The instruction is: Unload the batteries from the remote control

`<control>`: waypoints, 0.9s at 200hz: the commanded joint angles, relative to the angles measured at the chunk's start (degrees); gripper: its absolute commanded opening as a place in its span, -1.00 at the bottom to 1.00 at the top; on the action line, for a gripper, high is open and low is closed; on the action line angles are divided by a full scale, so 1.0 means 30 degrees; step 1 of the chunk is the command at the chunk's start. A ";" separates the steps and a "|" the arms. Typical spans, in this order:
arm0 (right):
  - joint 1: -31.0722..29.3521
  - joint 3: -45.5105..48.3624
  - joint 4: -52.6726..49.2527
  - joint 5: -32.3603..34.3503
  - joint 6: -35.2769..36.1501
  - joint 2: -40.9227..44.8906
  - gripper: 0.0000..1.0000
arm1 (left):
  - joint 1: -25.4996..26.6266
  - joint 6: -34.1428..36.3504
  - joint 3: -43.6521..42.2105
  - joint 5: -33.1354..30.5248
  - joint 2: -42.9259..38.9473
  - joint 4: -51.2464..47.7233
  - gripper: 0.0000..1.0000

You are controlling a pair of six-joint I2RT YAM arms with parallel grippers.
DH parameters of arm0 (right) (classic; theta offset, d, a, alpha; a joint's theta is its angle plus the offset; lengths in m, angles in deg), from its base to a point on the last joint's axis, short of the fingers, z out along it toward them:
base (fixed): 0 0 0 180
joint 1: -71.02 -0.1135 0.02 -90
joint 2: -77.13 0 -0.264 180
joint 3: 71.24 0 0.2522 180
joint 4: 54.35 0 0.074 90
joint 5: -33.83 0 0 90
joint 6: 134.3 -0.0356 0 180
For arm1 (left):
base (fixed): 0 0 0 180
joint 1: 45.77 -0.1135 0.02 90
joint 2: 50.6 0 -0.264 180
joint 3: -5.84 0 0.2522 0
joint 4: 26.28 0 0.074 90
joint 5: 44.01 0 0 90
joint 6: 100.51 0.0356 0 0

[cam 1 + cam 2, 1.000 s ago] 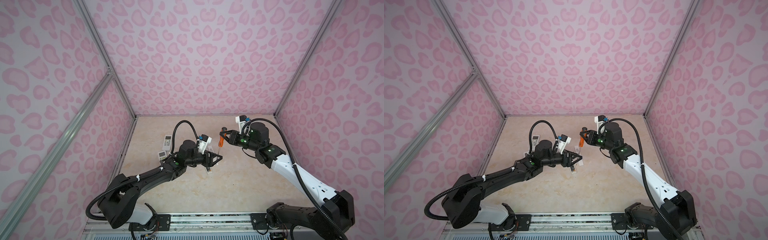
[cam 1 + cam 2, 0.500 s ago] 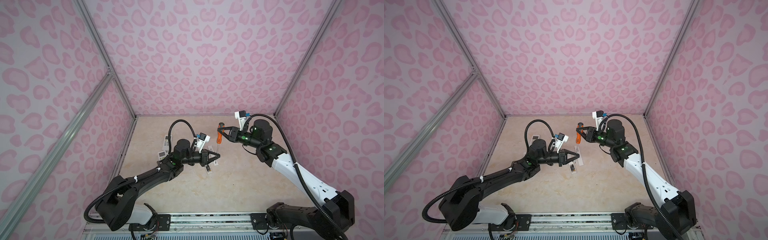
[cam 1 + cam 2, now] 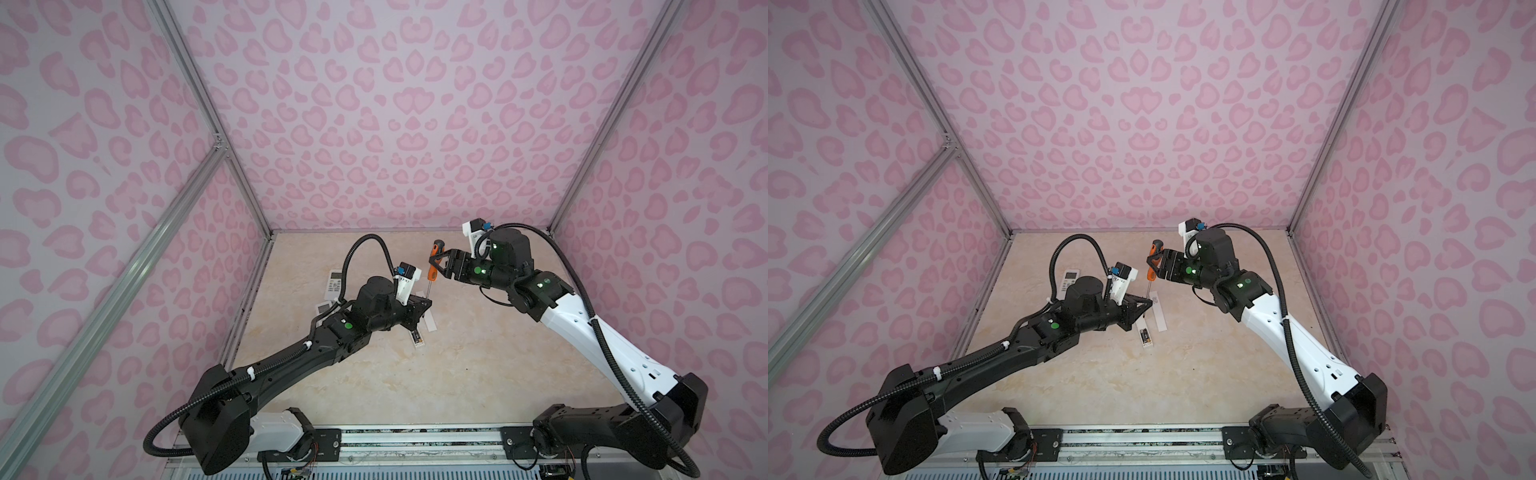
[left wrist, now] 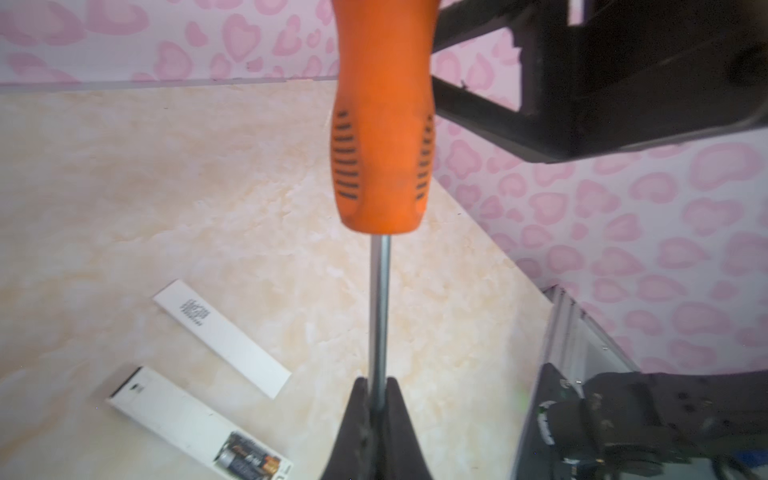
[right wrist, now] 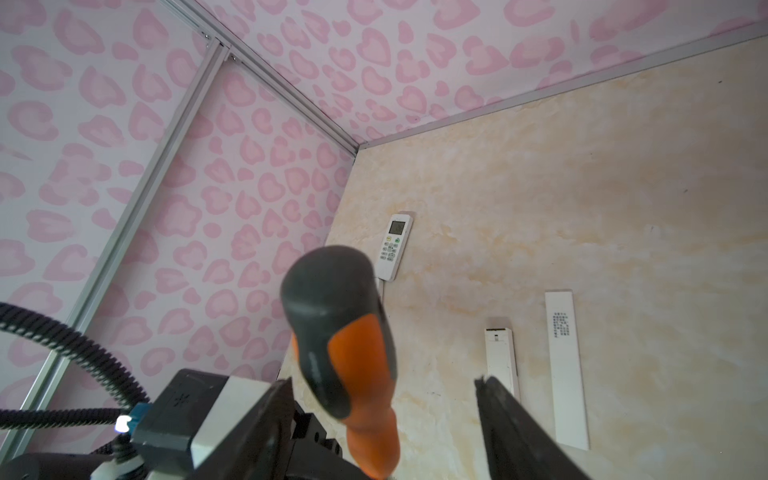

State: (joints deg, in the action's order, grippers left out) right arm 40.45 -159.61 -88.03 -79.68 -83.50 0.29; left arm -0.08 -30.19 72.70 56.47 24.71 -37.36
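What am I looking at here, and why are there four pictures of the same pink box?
Two robot arms work on a marble-look table inside pink walls. Two pictures look down from overhead, side by side like a pair of eyes; two come from small cameras on the arms' wrists. Each arm ends in a gripper, a two-fingered clamp. The left gripper is shut on the metal shaft of an orange-handled screwdriver, holding it roughly upright. The right gripper is open, its fingers either side of the handle. On the table lie a white remote with its back open and black batteries showing inside, a flat white cover beside it, and another remote with a small screen.
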 commanded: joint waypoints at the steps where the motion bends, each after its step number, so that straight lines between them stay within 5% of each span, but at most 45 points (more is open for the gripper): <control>1: 0.0051 -0.0465 -0.1483 0.0804 0.0229 -0.0451 0.41 | 0.0574 0.2933 0.0846 -0.3634 -0.0069 -0.2669 -0.92; 54: 0.0049 -0.1550 -0.1995 0.0401 -0.0480 -0.1294 0.33 | 0.1425 0.5423 0.1540 -0.6203 0.0093 -0.4228 -0.92; 141: -0.0303 -0.1886 -0.1540 -0.1361 -0.1315 -0.2557 -0.14 | 0.1469 0.6618 0.1314 -0.7455 -0.0712 -0.4372 -0.92; 156: -0.0500 -0.1792 -0.1390 -0.1450 -0.1377 -0.2626 -0.33 | 0.1498 0.6693 0.1256 -0.7611 -0.0837 -0.4371 -0.92; 180: -0.0563 -0.1684 -0.1285 -0.1331 -0.1377 -0.2604 -0.93 | 0.1498 0.6800 0.1094 -0.7792 -0.1096 -0.4403 -0.92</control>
State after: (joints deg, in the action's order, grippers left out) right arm 38.92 -165.34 -93.10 -83.22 -86.97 -7.29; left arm 4.45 -10.72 76.24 34.61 22.69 -52.36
